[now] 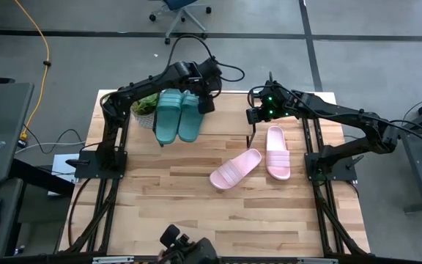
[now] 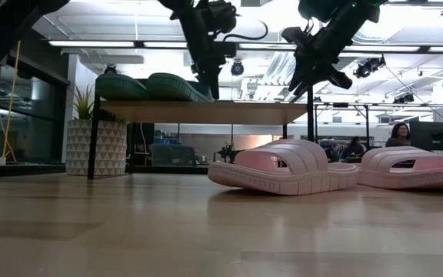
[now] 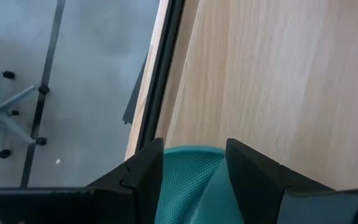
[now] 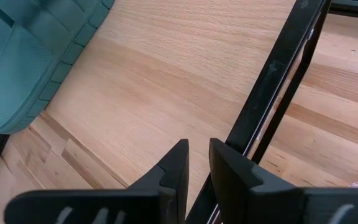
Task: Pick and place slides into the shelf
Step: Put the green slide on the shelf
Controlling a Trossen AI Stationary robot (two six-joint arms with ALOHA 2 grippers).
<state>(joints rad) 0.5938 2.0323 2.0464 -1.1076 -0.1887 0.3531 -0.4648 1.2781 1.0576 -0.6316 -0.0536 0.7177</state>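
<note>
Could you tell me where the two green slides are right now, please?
In the high view, both green slides lie side by side on the shelf, at its left end, beside the potted plant and under the left pincer.

Two dark teal slides (image 1: 179, 116) lie side by side on the light wood top of the shelf (image 1: 229, 110), soles down, touching along their inner edges. They sit at the shelf's left end, toes toward the far side, their ribbed straps up. The shelf is a low rack on thin black legs, standing across the far part of the counter; the right part of its plank top is bare.

Two pale pink slides rest on the counter nearer than the shelf, toward the right. One pink slide (image 1: 236, 169) lies at a diagonal; the other pink slide (image 1: 277, 152) lies just right of it, pointing near to far. Both are upright, straps up, close together.
</note>
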